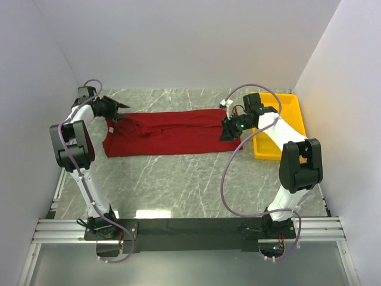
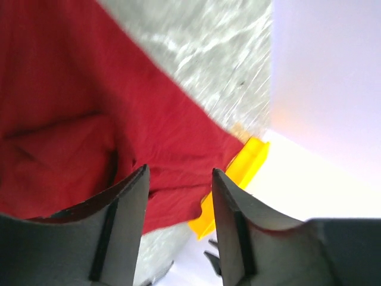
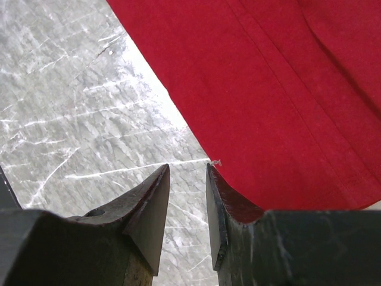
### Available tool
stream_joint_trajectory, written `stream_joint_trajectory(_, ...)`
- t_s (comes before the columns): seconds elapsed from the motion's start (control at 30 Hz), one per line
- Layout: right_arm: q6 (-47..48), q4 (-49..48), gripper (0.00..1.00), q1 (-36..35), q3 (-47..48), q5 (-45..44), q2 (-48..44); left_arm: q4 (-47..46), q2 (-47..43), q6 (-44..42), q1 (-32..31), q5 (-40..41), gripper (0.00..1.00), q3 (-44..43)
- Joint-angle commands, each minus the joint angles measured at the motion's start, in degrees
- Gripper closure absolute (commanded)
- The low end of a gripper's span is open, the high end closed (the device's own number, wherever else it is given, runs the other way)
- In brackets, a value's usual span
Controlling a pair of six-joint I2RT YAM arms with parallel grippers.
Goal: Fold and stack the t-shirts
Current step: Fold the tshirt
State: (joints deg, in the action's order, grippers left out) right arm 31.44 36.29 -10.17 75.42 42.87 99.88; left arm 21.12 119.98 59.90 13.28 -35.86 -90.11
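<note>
One dark red t-shirt (image 1: 166,132) lies flat on the gray table (image 1: 178,185), spread out as a long strip across the upper middle of the top view. It looks partly folded, so I think the folding is begun but not done. The left gripper (image 1: 121,107) sits at the upper left, by the left end of the shirt. In the left wrist view its two fingers (image 2: 128,202) stand apart with a fair gap. Only cloth lying further off shows between them, so it holds nothing. The right gripper (image 1: 226,132) is at the right end of the strip, just beside the yellow tray (image 1: 294,102). In the right wrist view its fingers (image 3: 156,202) are close together with a thin gap. Bare table shows through the gap, and the shirt's corner ends right at the tip of one finger, so it holds nothing too. The right fingers could close on air, because the cloth edge is just off to one side of the gap. They could also pinch only the top layer, and then the fold would fall open when lifted. If one arm lifts higher than the other, the strip could twist or bunch up. The right arm is near the tray, so a wide swing could bump it.
</note>
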Motion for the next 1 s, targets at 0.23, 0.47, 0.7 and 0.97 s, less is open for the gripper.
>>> stream_joint_trajectory(0.23, 12.0, 5.5, 0.61, -6.2, 7.3, 0.8, 0.1, 8.7, -9.2, -24.3, 0.2, 14.0, 0.48, -8.9)
stream_joint_trajectory(0.47, 12.9, -3.6, 0.55, -22.7, 22.1, -16.8, 11.4, 0.3, -38.7, -30.1, 1.8, 30.0, 0.18, 20.3)
stream_joint_trajectory(0.7, 9.5, -1.0, 0.46, -33.1, 45.5, -22.6, 28.9, -1.4, -54.3, -22.1, 12.2, 18.4, 0.01, 33.1)
stream_joint_trajectory(0.97, 1.8, -11.5, 0.39, -38.3, 50.6, -31.0, 37.3, 4.3, -61.2, -23.4, 12.3, 17.5, 0.01, 36.4)
